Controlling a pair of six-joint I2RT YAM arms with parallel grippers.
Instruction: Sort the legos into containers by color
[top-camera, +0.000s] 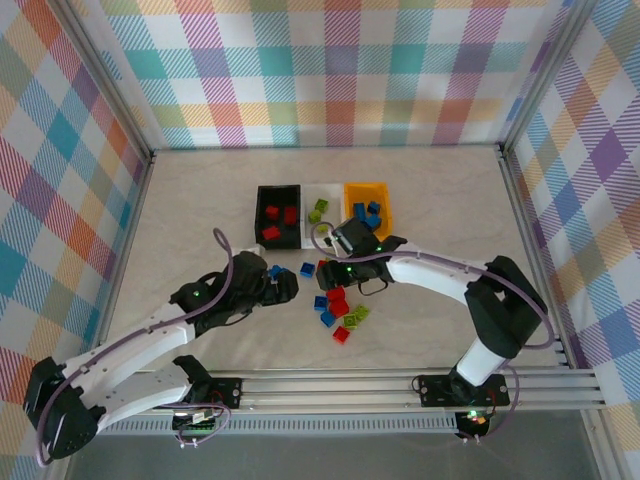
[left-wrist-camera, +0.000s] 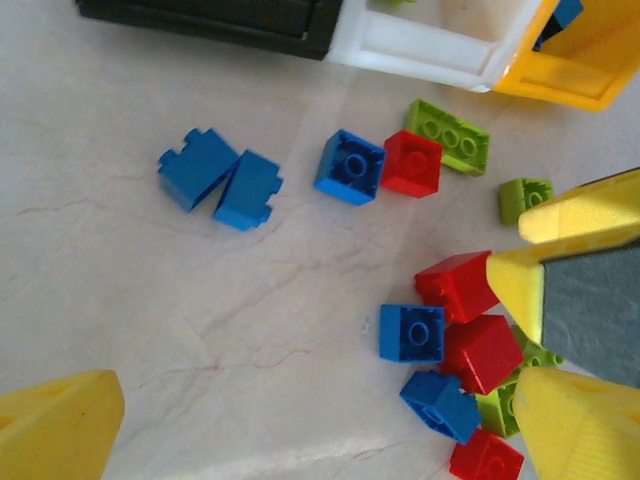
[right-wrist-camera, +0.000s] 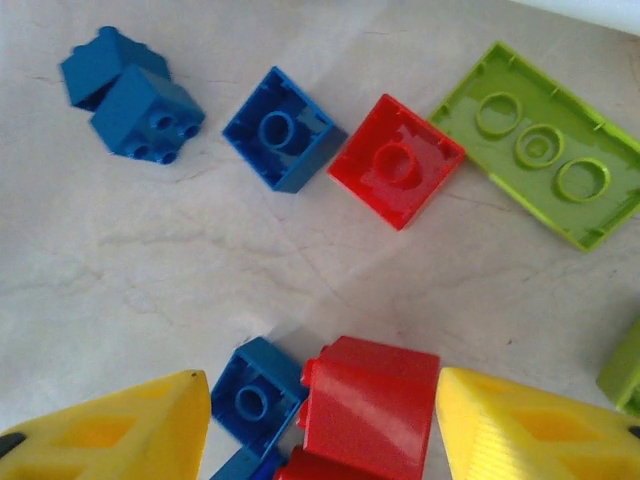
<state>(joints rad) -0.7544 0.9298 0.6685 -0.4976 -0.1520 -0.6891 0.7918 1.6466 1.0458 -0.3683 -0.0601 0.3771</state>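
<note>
Found left tool (left-wrist-camera: 318, 392) spread wide, holding nothing, over worktop (left-wrist-camera: 150, 300). Noted right tool (right-wrist-camera: 320, 382) half apart, above red brick (right-wrist-camera: 370, 405) and blue brick (right-wrist-camera: 255, 398); nothing clamped. Logged loose legos (top-camera: 338, 305) mid-worktop, blue pair (top-camera: 276, 270) at their 9 o'clock. Recorded long lime brick (right-wrist-camera: 535, 145) underside up, long axis 10 to 4 o'clock from right wrist. Saw, farther at 12 o'clock, black bin (top-camera: 260, 215) holding reds (top-camera: 290, 214), white bin (top-camera: 328, 190) holding limes (top-camera: 319, 209), orange-yellow bin (top-camera: 388, 212) holding blues (top-camera: 366, 212).
</note>
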